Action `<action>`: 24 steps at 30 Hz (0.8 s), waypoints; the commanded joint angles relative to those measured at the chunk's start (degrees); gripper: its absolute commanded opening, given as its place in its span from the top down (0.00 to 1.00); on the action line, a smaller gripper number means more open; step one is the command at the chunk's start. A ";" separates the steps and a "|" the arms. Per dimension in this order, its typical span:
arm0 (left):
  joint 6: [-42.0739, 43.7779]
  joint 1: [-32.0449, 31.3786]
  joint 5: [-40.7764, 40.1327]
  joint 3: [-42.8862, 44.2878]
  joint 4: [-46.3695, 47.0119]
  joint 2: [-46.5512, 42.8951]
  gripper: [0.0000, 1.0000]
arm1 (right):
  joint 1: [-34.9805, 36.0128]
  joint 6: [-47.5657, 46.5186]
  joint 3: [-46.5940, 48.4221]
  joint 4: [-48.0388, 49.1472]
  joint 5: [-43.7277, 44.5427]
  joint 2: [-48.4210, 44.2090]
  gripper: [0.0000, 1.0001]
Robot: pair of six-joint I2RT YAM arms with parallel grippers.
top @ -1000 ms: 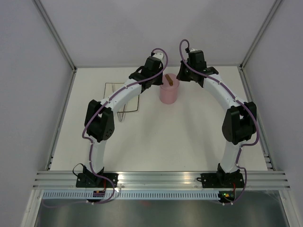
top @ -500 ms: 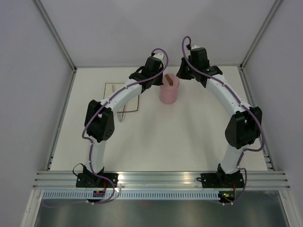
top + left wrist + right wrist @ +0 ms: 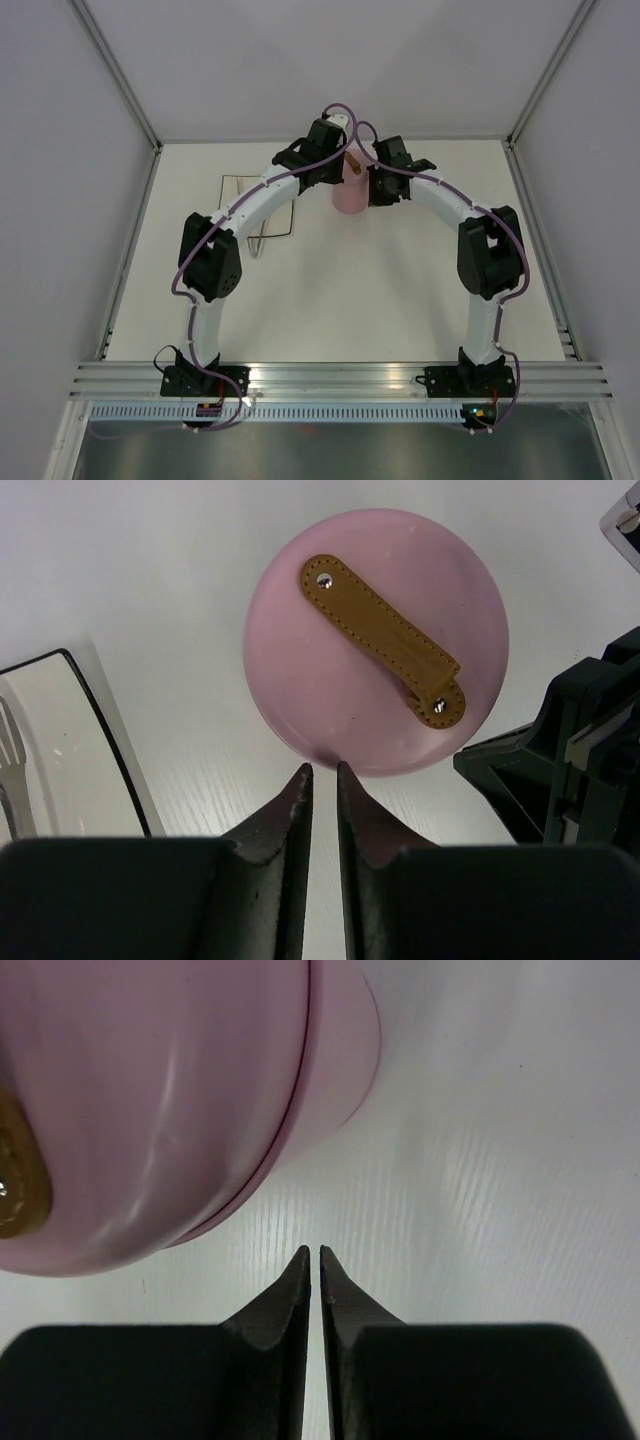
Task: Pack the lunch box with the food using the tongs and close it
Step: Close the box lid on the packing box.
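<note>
Two black-and-white robot arms arch inward over a white table [image 3: 350, 290] and meet at the pink lunch box [image 3: 349, 197], which stands upright near the far edge, between the two wrists. Its round pink lid [image 3: 330, 690] sits on top, with a brown handle [image 3: 385, 642] strapped slantwise across it.

The left gripper [image 3: 320, 772] hangs above the lid's rim. Its jaws are drawn almost together, with only a thin slit between them, and they hold nothing. The right gripper [image 3: 311, 1252] is low at the box's other side, near the seam where lid meets body. Its tips all but touch and are likewise empty.

To the left lies a white plate [image 3: 50, 730] with a black rim. The silvery tongs [image 3: 261, 243] rest at its near edge, in neither gripper. No food shows in any view.

This looks like the closing step, with the packing apparently done. I cannot tell whether the lid is seated flush. The next move probably calls for a gentle downward press on the lid, or a clean retreat without nudging the box.
</note>
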 commanded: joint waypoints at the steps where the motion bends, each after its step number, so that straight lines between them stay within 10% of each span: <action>1: 2.39 -0.24 -0.46 4.91 -2.62 -1.62 0.79 | -0.33 -0.48 0.89 0.68 1.45 -2.00 0.87; 16: 2.83 1.61 2.67 8.97 0.88 -9.01 0.46 | -8.50 3.57 -5.09 4.55 -4.70 -20.63 0.80; 24: 5.55 0.20 6.83 16.96 2.21 1.36 0.45 | -12.28 3.66 -5.87 3.58 -0.23 -28.53 0.72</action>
